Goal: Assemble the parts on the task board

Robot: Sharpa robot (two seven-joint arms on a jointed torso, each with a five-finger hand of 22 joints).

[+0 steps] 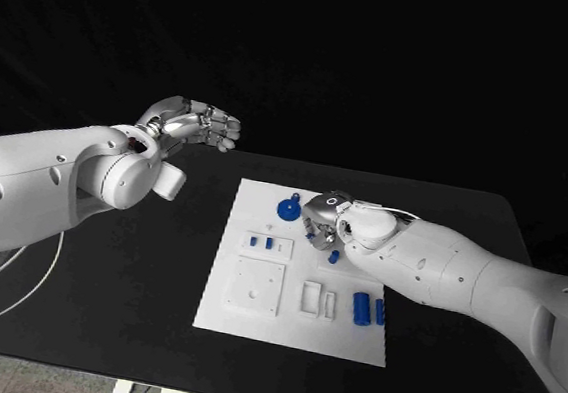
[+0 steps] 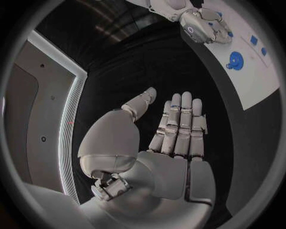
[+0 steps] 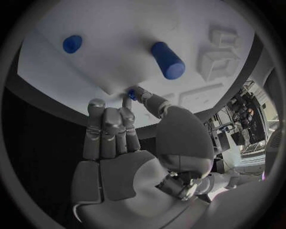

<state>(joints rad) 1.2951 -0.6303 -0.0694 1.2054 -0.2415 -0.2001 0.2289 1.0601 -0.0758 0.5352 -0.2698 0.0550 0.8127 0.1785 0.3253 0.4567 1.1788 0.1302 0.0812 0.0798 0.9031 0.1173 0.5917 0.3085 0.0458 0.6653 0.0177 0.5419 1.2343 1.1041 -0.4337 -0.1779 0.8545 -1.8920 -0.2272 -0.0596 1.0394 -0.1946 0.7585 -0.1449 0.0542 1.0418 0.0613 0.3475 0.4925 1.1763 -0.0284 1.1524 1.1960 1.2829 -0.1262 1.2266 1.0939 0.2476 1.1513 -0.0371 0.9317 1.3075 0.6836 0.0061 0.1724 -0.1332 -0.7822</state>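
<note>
White task board (image 1: 260, 304) on black table (image 1: 91, 308); right robot hand (image 3: 116, 126) pinching small blue part (image 3: 131, 94), left robot hand (image 2: 173, 131) spread.

Your head camera looks steeply down from above onto the flat white rectangular task board (image 1: 294, 299) at moderate range. Your left wrist camera sits behind the silver many-fingered left hand (image 2: 173, 136), viewing that board (image 2: 262, 67) from afar. Your right wrist camera hangs close over the same board (image 3: 119, 57).
</note>
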